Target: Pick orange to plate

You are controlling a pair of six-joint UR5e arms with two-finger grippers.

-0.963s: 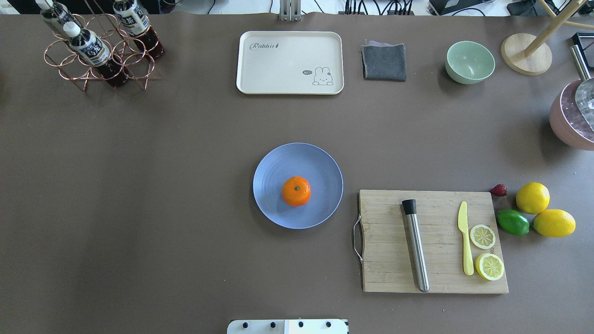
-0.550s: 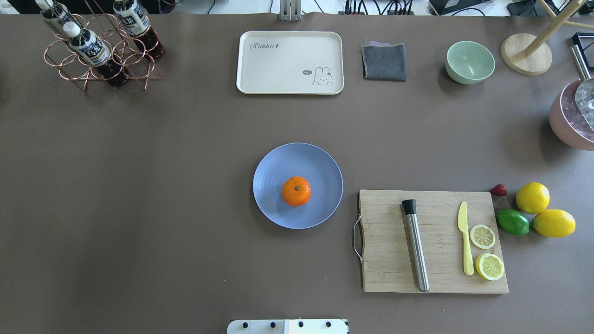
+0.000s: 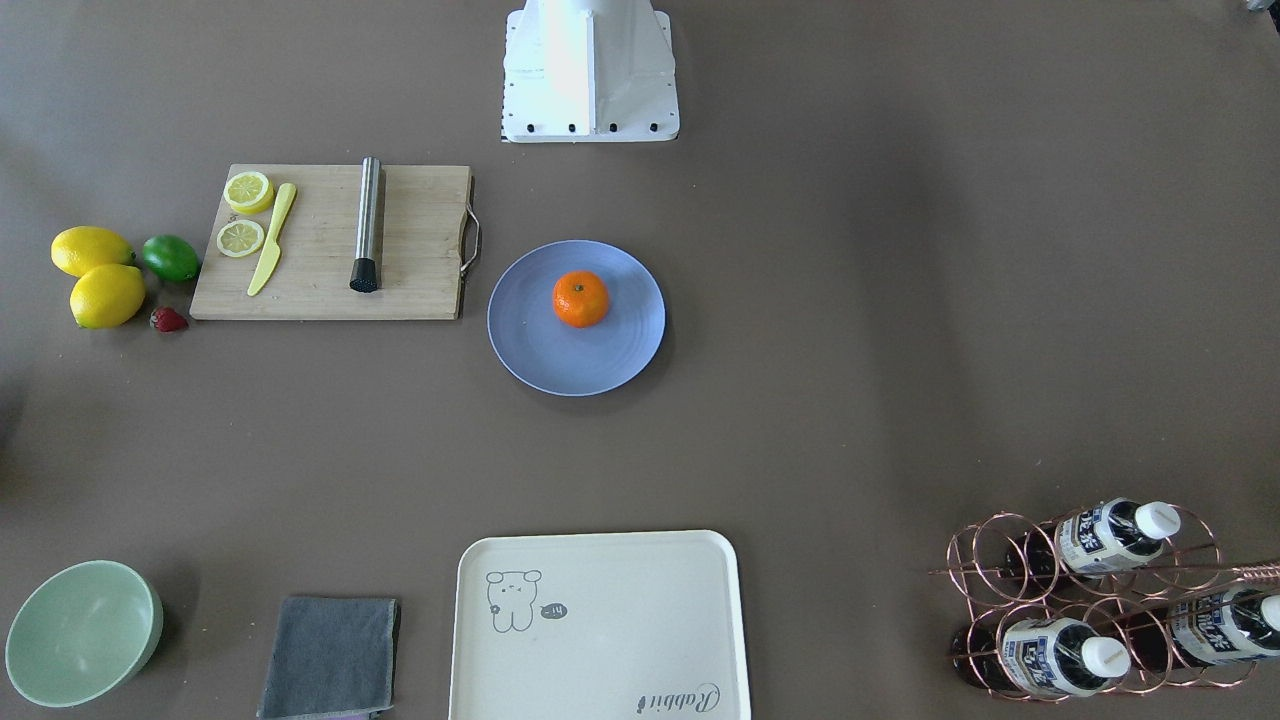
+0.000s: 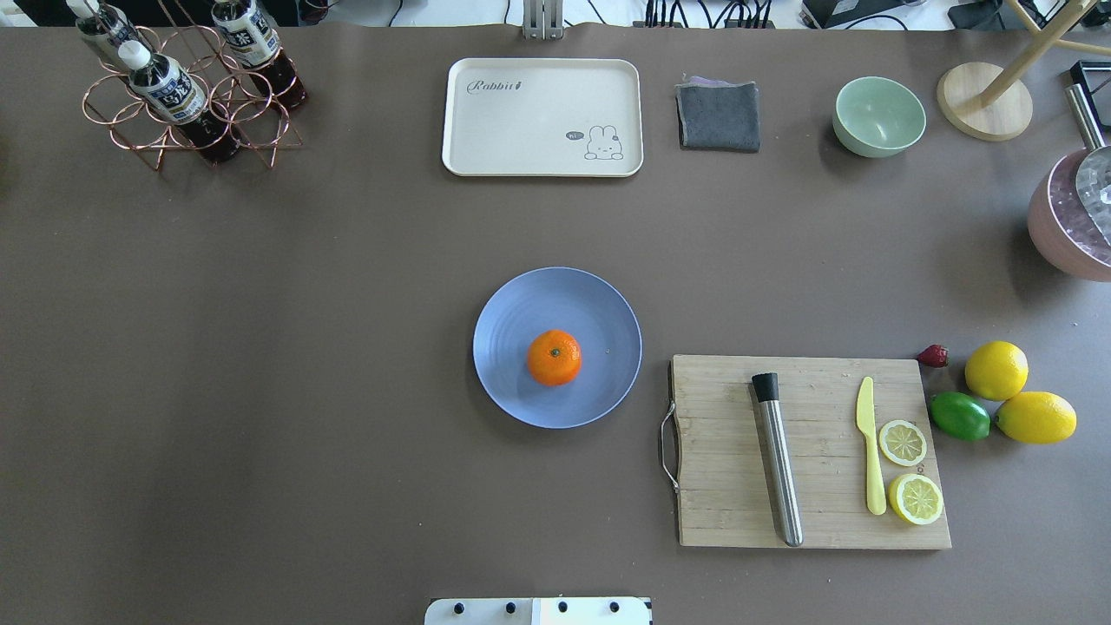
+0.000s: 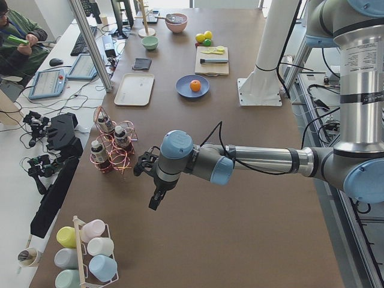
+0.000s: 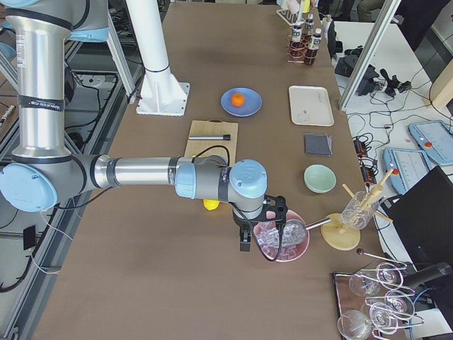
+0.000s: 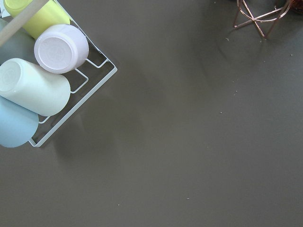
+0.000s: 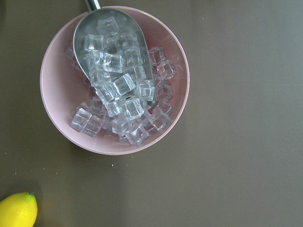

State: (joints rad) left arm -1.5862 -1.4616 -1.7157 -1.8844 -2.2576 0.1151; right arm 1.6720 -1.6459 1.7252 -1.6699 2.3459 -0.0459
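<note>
worktop (image 4: 260, 347): brown, and we see everything standing on it.
left arm (image 5: 264, 159): stretched out low over the bare worktop, well apart from the plate.
right arm (image 6: 141, 172): stretched out low at the other end, also well apart from the plate.
cutting board (image 4: 738, 451): at 4 o'clock of the plate in the overhead view, just beside its rim.
tray (image 4: 538, 113): cream, at 12 o'clock of the plate, well apart.
plate (image 4: 521, 304): blue, mid worktop, flat.
ice bowl (image 8: 57, 104): pink, full of cubes with a metal scoop in it, and we see it straight below the right wrist camera.
left hand (image 5: 153, 204): pointing down between the bottle rack (image 5: 111, 147) and the cup rack (image 5: 90, 252); we cannot tell if it is wide or narrow.
right hand (image 6: 244, 244): over the ice bowl's near rim; we cannot tell its state either.
orange (image 4: 555, 357): on the plate, stem dimple up, a touch toward 6 o'clock of centre, no hand near it.
</note>
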